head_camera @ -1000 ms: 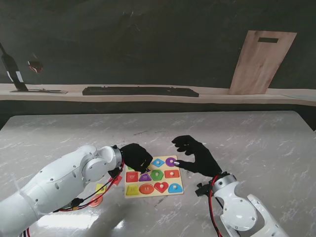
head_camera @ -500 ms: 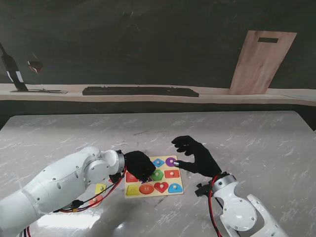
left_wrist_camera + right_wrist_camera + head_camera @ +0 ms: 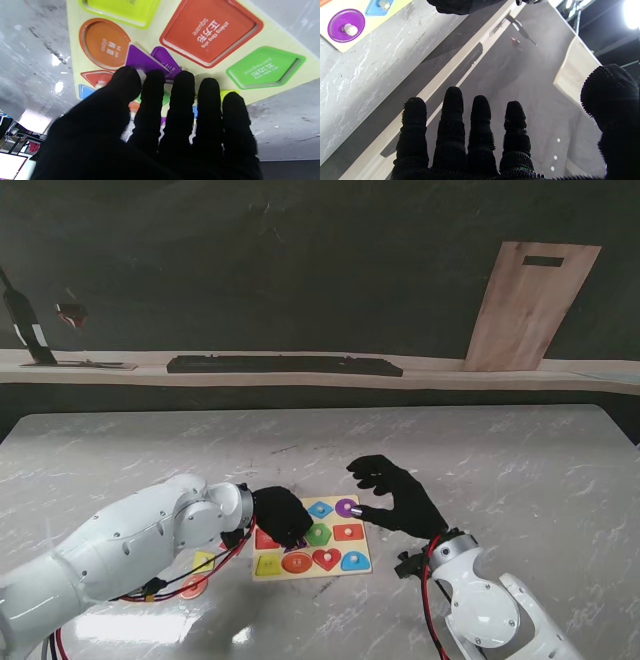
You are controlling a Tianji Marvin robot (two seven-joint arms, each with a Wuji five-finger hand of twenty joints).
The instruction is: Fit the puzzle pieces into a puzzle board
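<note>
Marbled grey covers the surface (image 3: pixel 520 470) in the stand view, and the puzzle board (image 3: pixel 312 565) lies on it in front of me, between my 2 arms. My left robot hand (image 3: pixel 280 515) rests over the board's left part, near its farther edge, covering the pieces there. My right robot hand (image 3: pixel 395 495) hangs just beside the board's right edge, fingers spread and holding nothing. On the board I can make out a purple round piece (image 3: pixel 346 507), a blue diamond (image 3: pixel 321 509), a green piece (image 3: pixel 318 533) and a red heart (image 3: pixel 326 558). A yellow loose piece (image 3: pixel 204 561) lies on the surface left of the board, beside my left arm.

The left wrist view shows my left robot hand (image 3: pixel 160 130) with thumb and first finger pinched on a purple triangle piece (image 3: pixel 142 61), which sits tilted, partly over its purple recess (image 3: pixel 166 61). Around it are an orange oval recess (image 3: pixel 106 43), a red square recess (image 3: pixel 210 32) and a green pentagon recess (image 3: pixel 265 67).

The right wrist view shows my right robot hand (image 3: pixel 480 140) wide, 4 fingers straight and the thumb well apart. The board's corner (image 3: pixel 342 46) with the purple round piece (image 3: pixel 346 25) is in sight.
</note>
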